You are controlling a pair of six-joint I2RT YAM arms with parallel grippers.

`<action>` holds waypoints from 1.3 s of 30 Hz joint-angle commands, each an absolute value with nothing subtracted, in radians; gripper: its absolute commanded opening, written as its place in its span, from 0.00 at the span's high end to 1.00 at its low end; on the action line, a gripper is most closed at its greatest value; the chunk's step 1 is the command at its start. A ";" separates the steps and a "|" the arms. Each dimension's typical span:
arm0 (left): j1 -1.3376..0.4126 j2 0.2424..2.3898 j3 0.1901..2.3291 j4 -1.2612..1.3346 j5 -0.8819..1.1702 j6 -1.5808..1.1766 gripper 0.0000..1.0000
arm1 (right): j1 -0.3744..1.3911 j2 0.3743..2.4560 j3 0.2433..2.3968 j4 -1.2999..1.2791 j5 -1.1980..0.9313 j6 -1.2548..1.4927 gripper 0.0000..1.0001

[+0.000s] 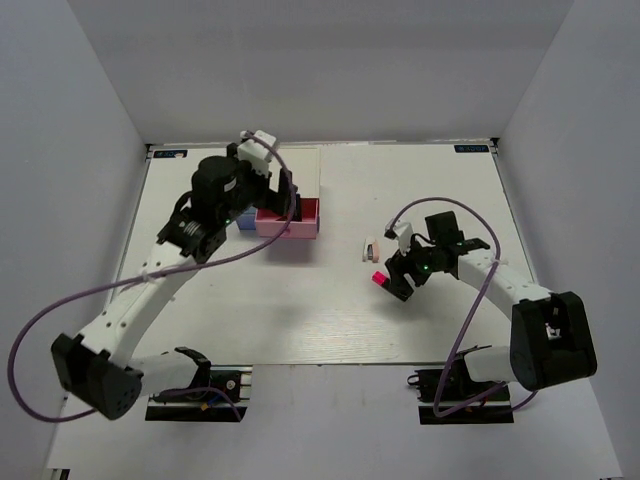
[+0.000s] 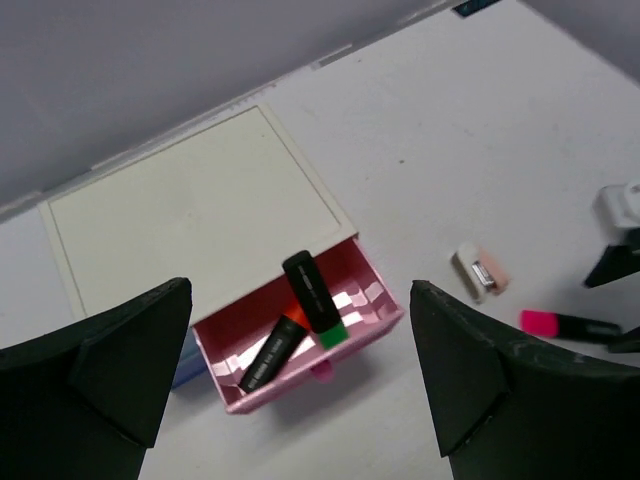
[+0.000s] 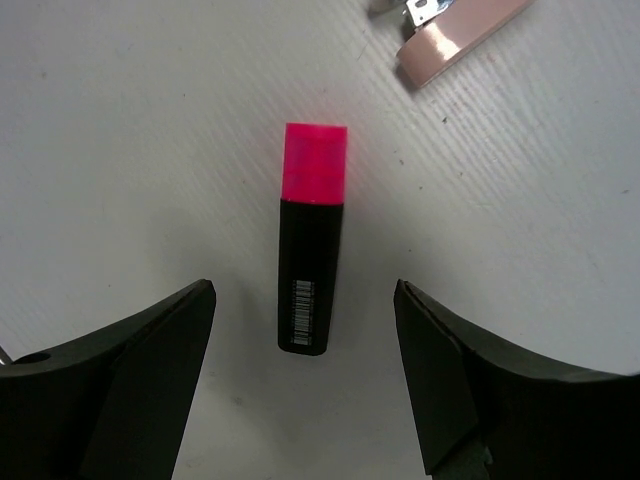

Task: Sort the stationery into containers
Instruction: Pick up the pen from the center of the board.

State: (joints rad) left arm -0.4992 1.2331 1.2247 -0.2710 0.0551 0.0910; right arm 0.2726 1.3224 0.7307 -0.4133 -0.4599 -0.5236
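Note:
The pink-red drawer [image 2: 375, 318] is pulled out of the white-topped box [image 2: 190, 200]. In it lie a green-ended highlighter [image 2: 312, 298] and an orange-ended highlighter [image 2: 272, 352]. My left gripper [image 2: 300, 295] is open and empty above this drawer; in the top view the gripper [image 1: 288, 200] hangs over the drawer [image 1: 300, 228]. A pink-ended highlighter [image 3: 312, 240] lies on the table between the fingers of my open right gripper [image 3: 303, 292], untouched; the top view also shows the highlighter [image 1: 378, 279] and the gripper [image 1: 397, 283]. A whitish-pink mini stapler lies just beyond.
A light blue drawer front [image 2: 186, 366] shows to the left of the pink one. The mini stapler has a whitish part. White walls close in the table [image 1: 330, 320] on three sides.

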 commanded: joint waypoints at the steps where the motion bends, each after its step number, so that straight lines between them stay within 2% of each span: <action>1: -0.494 1.110 1.128 -0.298 0.057 -0.121 0.00 | 0.307 1.342 0.710 -0.374 -0.428 -0.520 0.22; 5: -0.494 0.987 0.994 -0.333 0.006 -0.248 0.00 | 0.334 1.388 0.710 -0.339 -0.381 -0.488 0.22; 11: -0.494 0.815 0.725 -0.298 -0.029 -0.512 0.00 | 0.397 1.437 0.698 -0.284 -0.287 -0.453 0.28; 17: -0.503 0.713 0.598 -0.258 -0.029 -0.660 0.00 | 0.449 1.462 0.677 -0.219 -0.176 -0.408 0.37; 18: -0.503 0.713 0.598 -0.258 -0.029 -0.660 0.00 | 0.451 1.465 0.673 -0.221 -0.178 -0.411 0.40; 19: -0.503 0.713 0.598 -0.258 -0.029 -0.670 0.00 | 0.457 1.462 0.672 -0.224 -0.178 -0.414 0.51; 21: -0.503 0.723 0.598 -0.258 -0.029 -0.681 0.00 | 0.465 1.451 0.666 -0.239 -0.192 -0.429 0.61; 22: -0.503 0.733 0.588 -0.258 -0.029 -0.702 0.00 | 0.468 1.433 0.660 -0.254 -0.196 -0.442 0.68; 26: -0.503 0.753 0.536 -0.219 0.027 -0.776 0.00 | 0.466 1.358 0.653 -0.366 -0.276 -0.541 0.84; 29: -0.503 0.773 0.483 -0.154 0.070 -0.831 0.00 | 0.460 1.251 0.689 -0.449 -0.371 -0.636 0.92; 32: -0.503 0.793 0.453 -0.111 0.083 -0.856 0.00 | 0.462 1.145 0.770 -0.494 -0.425 -0.684 0.93; 34: -0.503 0.802 0.443 -0.092 0.083 -0.867 0.00 | 0.468 1.144 0.851 -0.488 -0.446 -0.683 0.95; 39: -0.503 0.822 0.433 -0.057 0.092 -0.876 0.00 | 0.474 1.291 1.113 -0.376 -0.453 -0.597 0.95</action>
State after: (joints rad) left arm -0.4995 0.8265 0.4397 -0.1169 0.0708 -0.8547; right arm 0.4656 1.2209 0.9932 -0.4606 -0.4103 -0.6296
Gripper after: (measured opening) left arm 0.998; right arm 0.374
